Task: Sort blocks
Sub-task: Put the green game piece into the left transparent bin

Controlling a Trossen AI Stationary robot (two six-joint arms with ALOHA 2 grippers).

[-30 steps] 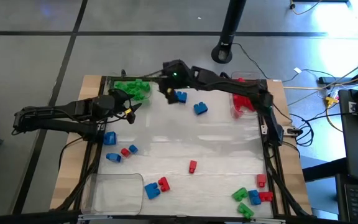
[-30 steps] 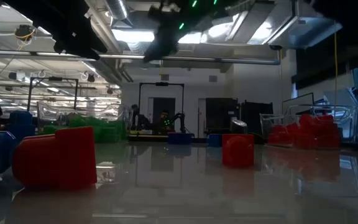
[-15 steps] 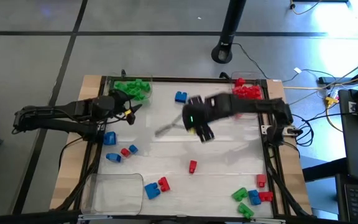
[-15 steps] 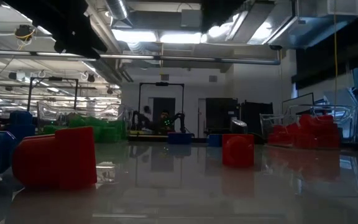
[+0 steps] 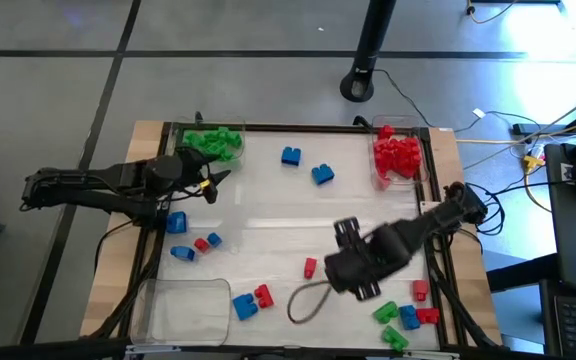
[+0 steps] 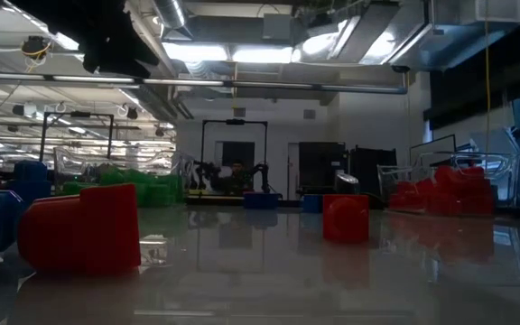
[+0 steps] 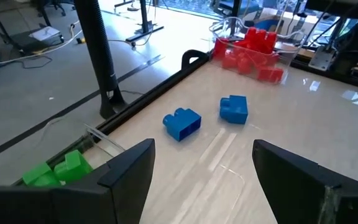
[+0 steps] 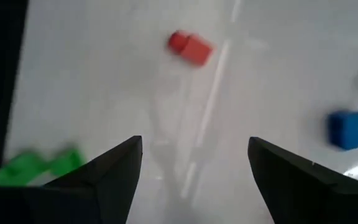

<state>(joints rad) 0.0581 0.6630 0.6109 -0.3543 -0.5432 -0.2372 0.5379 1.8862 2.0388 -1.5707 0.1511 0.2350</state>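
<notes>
Dozens of small studded plastic bricks are spread over the glossy white tabletop (image 5: pixel 268 225): a green heap (image 5: pixel 213 141) sits in the far left corner, a red heap (image 5: pixel 397 157) in a clear tray at the far right corner, two blue bricks (image 5: pixel 306 165) lie near the far edge, and mixed strays remain along the left side and the near edge. The right gripper (image 5: pixel 345 236) hangs over the near middle of the table, its fingers spread and holding nothing. A single small red brick (image 5: pixel 310 267) lies just beside it toward the near-left, apart from the fingers (the right wrist view shows it ahead of the open jaws, its long axis slanted across the gap). This arm is clearly the nearer one. The left gripper (image 5: pixel 213 181) waits near the far left, beside the green heap, also spread wide and empty. A likely next pick is one of the bricks clustered at the near right.
</notes>
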